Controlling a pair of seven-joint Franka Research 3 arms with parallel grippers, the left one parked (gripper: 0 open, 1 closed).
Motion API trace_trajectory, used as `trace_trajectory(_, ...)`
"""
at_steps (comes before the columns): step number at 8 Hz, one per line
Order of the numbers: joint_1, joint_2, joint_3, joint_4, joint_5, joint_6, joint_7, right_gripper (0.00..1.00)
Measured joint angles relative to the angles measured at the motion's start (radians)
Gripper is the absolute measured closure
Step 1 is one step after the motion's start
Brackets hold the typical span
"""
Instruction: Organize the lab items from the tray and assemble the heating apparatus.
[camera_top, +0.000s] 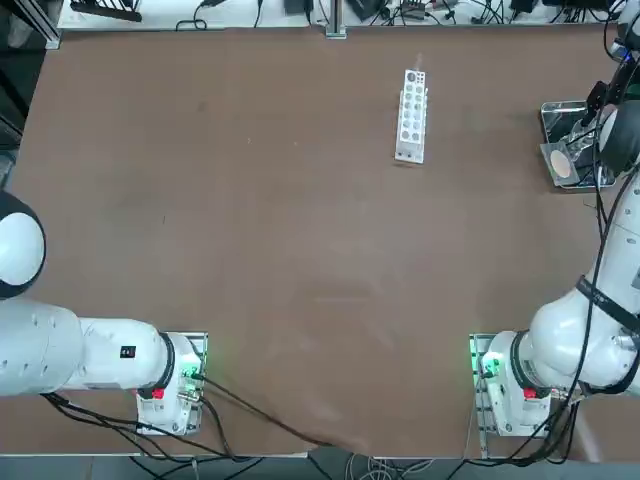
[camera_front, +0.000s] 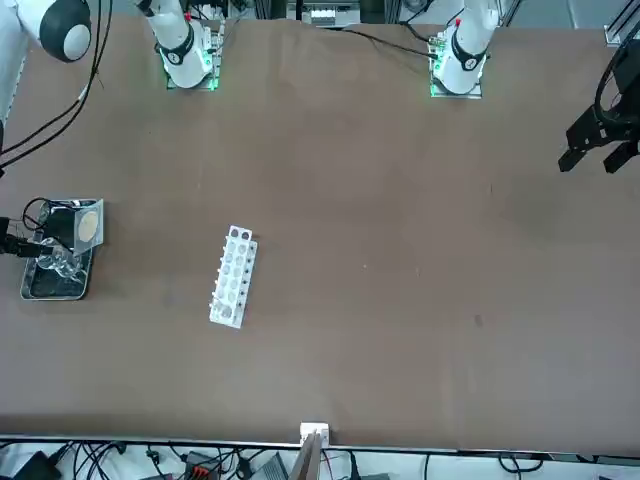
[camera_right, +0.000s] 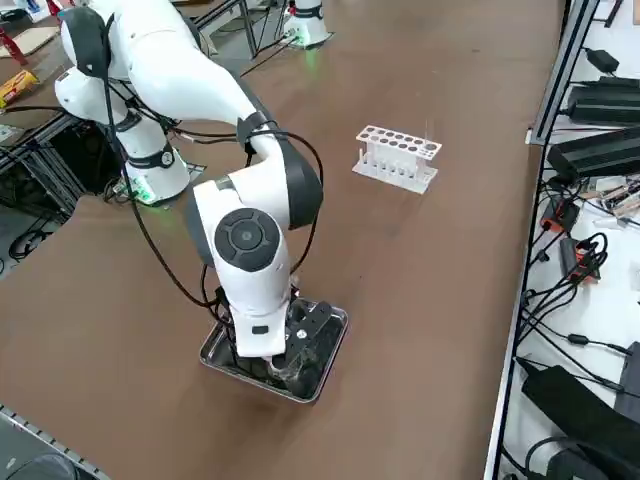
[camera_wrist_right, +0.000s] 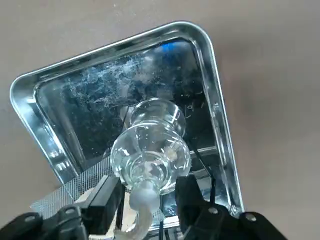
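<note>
Awaiting assembly, a small clear glass burner (camera_wrist_right: 150, 152) sits in the shiny steel tray (camera_wrist_right: 120, 49), at the far right of the counter (camera_top: 290, 230) as the top view shows it. The right pincer (camera_wrist_right: 149, 186) is spread around the burner's narrow wick end, its two fingers apart with a gap on either side of the glass; nothing appears gripped. Beside the burner, the grey mesh with a pale round centre (camera_wrist_right: 62, 199) overlaps the tray's rim, and the thin black wire stand (camera_wrist_right: 213, 190) shows only in part behind the glass (how it rests cannot be told from here). The heating apparatus is unbuilt: no piece stands assembled on the open surface, and all three parts are at the tray. By that measure the job looks to be in its opening stage, with the burner the likely first pick. Left to do, in all likelihood, are lifting out each item, setting up the stand, laying the mesh on top and placing the burner beneath. Well apart from the tray, the long white rack (camera_top: 411, 118) rests on the counter.
</note>
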Motion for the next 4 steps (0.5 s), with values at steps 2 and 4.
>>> trace_trajectory(2,0.000,0.000,0.000,0.000,0.000,0.000,0.000,0.36)
trace_trajectory(4,0.000,0.000,0.000,0.000,0.000,0.000,0.000,0.42)
